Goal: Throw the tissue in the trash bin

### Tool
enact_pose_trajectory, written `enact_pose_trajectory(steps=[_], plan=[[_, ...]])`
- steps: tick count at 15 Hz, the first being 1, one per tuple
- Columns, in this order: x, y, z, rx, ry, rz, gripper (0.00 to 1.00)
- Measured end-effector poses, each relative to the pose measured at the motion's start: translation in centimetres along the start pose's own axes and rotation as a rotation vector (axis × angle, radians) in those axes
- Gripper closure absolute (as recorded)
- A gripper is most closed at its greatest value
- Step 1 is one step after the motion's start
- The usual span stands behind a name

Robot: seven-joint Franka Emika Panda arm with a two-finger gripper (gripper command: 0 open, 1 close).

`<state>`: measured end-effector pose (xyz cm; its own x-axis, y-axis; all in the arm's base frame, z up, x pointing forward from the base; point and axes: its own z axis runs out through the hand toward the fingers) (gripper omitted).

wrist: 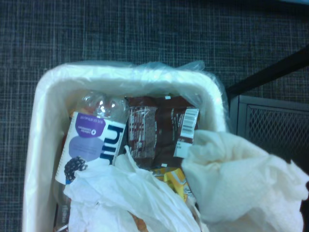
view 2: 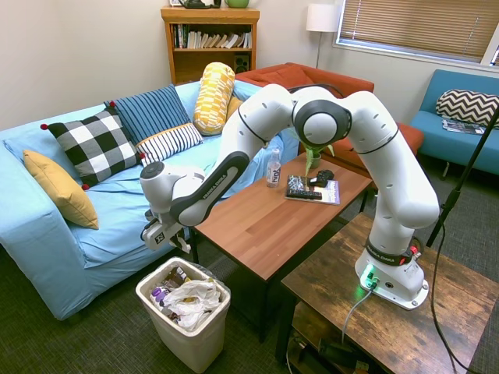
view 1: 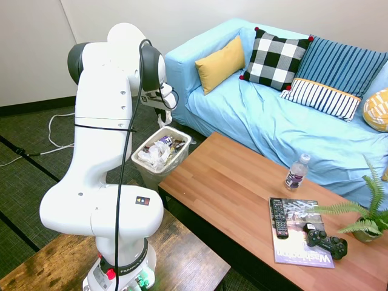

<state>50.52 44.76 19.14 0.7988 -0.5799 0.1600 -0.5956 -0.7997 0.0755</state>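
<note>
We have a white robot arm reaching down beside a light blue sofa (view 2: 47, 241), its claw (view 2: 168, 240) hanging just above the trash bin (view 2: 195, 343), which stands on dark carpet next to a low wooden surface (view 2: 265, 218). The bin is white, lined with a clear bag, and already holds a crushed bottle (wrist: 87, 140) with a purple label, brown wrappers (wrist: 157, 128) and crumpled white plastic.

In the wrist view the tissue (wrist: 241, 186) fills the lower corner: a soft, lumpy white wad, poised over the bin's edge. The first outside view shows the claw pinching it, and the claw's fingers are closed on it.

We judge the tissue to be very light, limp and easily squashed. It will not slip or break, but it may cling to a finger pad or drift as it falls. Any bunched fold is a fair place to hold it.
</note>
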Motion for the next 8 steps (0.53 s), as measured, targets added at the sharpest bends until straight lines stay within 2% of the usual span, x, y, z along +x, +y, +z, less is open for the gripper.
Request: enact_pose_trajectory(steps=[4, 8], plan=[[-2.4, 0.0, 3.3, -0.043, -0.011, -0.036, 0.0], [-3.9, 0.0, 4.4, -0.059, -0.002, -0.062, 0.0]])
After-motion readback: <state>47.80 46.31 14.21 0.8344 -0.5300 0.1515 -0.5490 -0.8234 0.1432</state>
